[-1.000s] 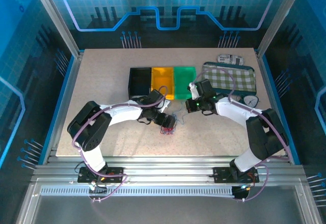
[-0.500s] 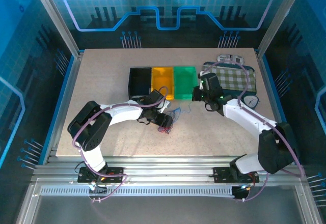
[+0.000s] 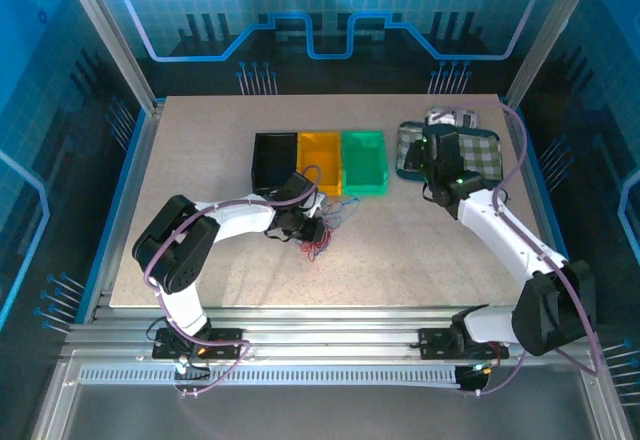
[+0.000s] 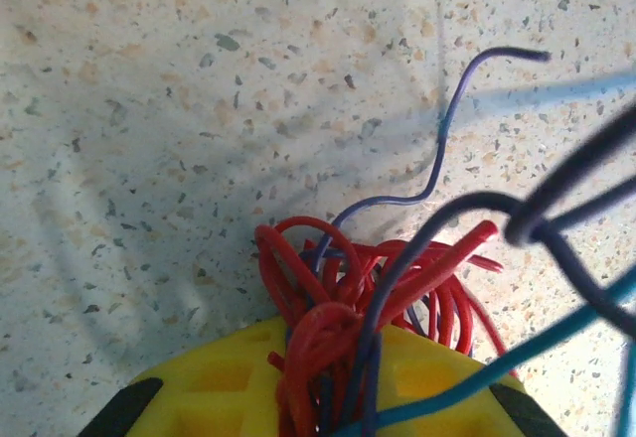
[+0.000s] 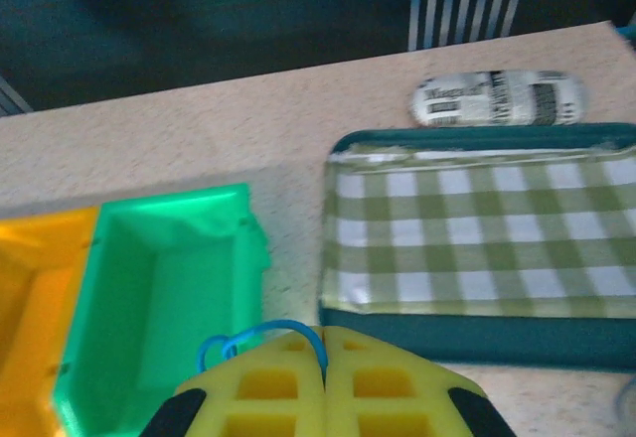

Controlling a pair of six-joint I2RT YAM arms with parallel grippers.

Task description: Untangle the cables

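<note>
The cables (image 3: 318,238) lie as one bunch near the middle of the desk (image 3: 200,170), just on the near side of the orange bin (image 3: 320,153). The bunch's root is pinched in the left pincer (image 3: 302,228), whose yellow pads are pressed onto it. From there its strands fan away to the right and far side, with no single long axis. In the left wrist view I count several red loops, too knotted to number, two dark blue strands and one light blue strand. The right pincer (image 5: 325,346) is pressed together on a blue strand from the same bunch. It hangs well apart, to the far right, between the green bin (image 5: 169,288) and the checked tray (image 5: 477,248). The left arm is therefore much the nearer to the bunch. There are three bins, a black bin (image 3: 273,160), the orange and the green, and one tray.
</note>
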